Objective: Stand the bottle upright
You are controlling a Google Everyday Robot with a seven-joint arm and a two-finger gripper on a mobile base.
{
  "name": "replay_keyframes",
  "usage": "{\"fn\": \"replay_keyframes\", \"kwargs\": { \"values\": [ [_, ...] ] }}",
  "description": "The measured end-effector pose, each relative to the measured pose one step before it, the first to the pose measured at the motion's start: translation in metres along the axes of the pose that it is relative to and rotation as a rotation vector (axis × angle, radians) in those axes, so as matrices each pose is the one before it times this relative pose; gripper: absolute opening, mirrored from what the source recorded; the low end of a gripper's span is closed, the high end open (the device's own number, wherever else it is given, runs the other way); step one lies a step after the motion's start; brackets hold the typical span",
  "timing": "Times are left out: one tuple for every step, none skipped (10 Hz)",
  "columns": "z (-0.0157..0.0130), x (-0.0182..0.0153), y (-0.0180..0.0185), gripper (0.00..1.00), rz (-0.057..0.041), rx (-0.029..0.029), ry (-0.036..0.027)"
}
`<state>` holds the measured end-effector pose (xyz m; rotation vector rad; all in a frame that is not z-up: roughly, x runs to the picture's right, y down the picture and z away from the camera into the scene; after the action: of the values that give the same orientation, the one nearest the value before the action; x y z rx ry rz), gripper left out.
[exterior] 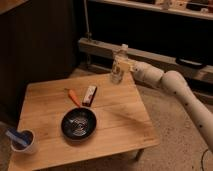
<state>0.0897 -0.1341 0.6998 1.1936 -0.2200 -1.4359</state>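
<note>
The slim whitish bottle (pixel 118 71) with its white cap is upright in the camera view, over the far right corner of the wooden table (pixel 121 121). I cannot tell whether its base touches the tabletop. My gripper (pixel 124 65) reaches in from the right on a white arm (pixel 170 82) and is shut on the bottle's middle, around the pale label.
A black pan (pixel 78 123) sits mid-table. A red-and-white packet (pixel 89 95) and a toy carrot (pixel 73 96) lie behind it. A white cup with a blue item (pixel 22 141) stands at the front left corner. A low shelf rail (pixel 100 48) runs behind the table.
</note>
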Motion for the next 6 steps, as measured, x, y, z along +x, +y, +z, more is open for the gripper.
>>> {"fn": "replay_keyframes", "kwargs": {
  "values": [
    [-0.00765,-0.0045,0.00195,0.0,-0.05551,0.00591,0.03479],
    [-0.00531,-0.00355,0.00065,0.0,-0.03267,0.00583,0.02461],
    [0.00005,0.00004,-0.00119,0.0,-0.00553,0.00576,0.0053],
    [0.00165,-0.00174,-0.00082,0.0,0.00155,0.00304,-0.00192],
    [0.00021,0.00113,-0.00039,0.0,-0.00116,0.00032,0.00067],
    [-0.00031,-0.00021,0.00014,0.0,0.00054,-0.00035,-0.00011]
  ]
}}
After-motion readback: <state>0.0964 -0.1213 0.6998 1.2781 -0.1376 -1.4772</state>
